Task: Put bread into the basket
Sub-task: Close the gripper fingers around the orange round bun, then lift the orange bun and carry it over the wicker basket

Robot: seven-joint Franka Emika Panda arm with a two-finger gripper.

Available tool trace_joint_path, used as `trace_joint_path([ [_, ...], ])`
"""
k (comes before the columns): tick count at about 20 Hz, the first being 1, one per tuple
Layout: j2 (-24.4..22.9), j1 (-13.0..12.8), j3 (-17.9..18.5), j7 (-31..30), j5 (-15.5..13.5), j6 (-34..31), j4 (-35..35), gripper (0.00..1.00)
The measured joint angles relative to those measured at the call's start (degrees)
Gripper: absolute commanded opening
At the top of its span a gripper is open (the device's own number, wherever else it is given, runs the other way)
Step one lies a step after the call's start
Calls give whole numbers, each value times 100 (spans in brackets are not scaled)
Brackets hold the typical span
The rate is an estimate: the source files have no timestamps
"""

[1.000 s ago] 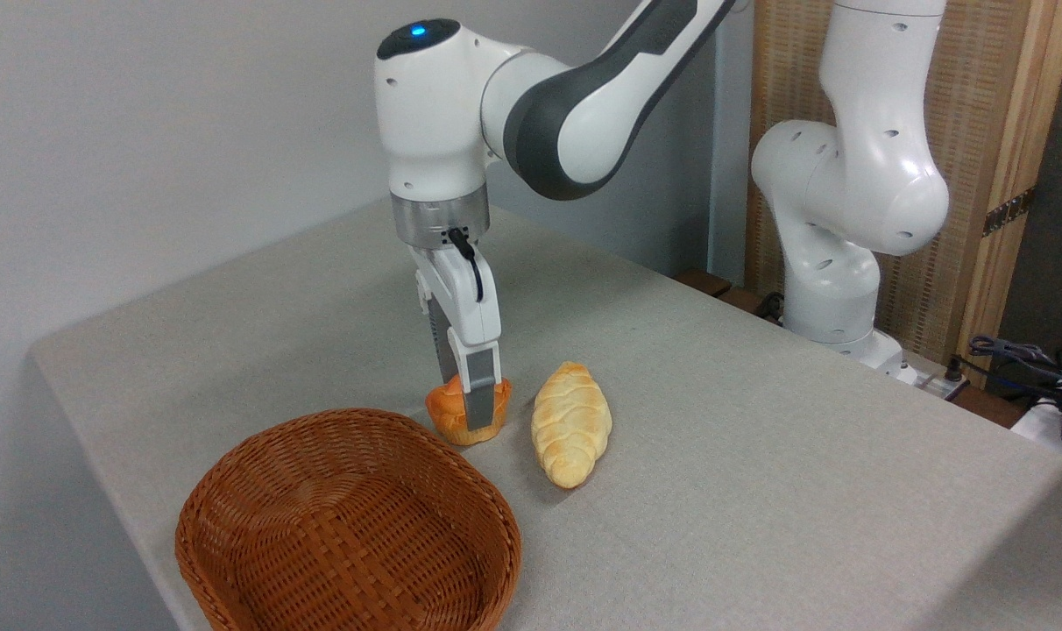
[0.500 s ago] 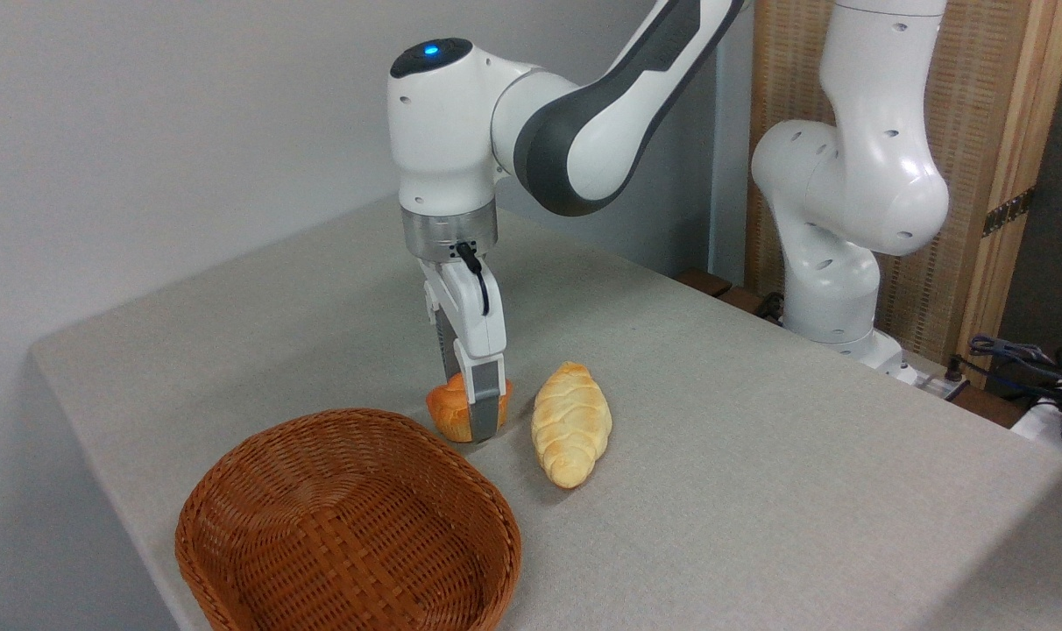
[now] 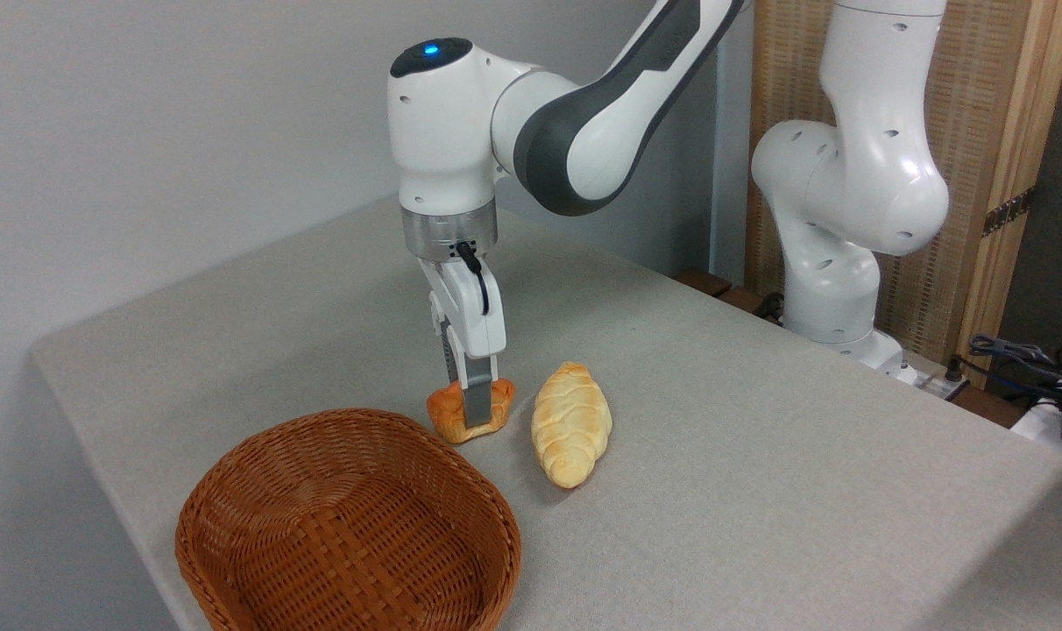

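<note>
The bread (image 3: 446,414), a small orange-golden bun, sits on the grey table just beyond the far rim of the basket (image 3: 233,570). My gripper (image 3: 471,410) comes straight down onto it. The near fingertip (image 3: 477,405) covers the bun's middle and the far one is hidden behind it. The jaws are shut on the bread, which looks squeezed and bulges out on both sides of the near finger. Its underside still seems to rest on the cloth. The woven reddish-brown basket stands at the table's front left corner with nothing in it.
A pale yellow braided loaf (image 3: 571,424) lies right of the bun, a short gap away. The arm's base (image 3: 833,280) stands at the back right, with cables (image 3: 1022,355) past the table's right edge. The table's left edge runs close by the basket.
The gripper came down around the bun, then closed on it. The bun now looks squashed and lower than before. The basket and loaf have not moved.
</note>
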Motion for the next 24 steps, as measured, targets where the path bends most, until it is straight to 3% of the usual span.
trace_joint_path([
  [6,-276,7,33,-6,-30,-642,130,38],
  [14,-414,33,212,-519,-99,-1789,1127,38],
  [20,-187,52,508,-550,-135,-1667,1860,40],
  [24,172,52,558,-552,-150,-610,2024,44],
])
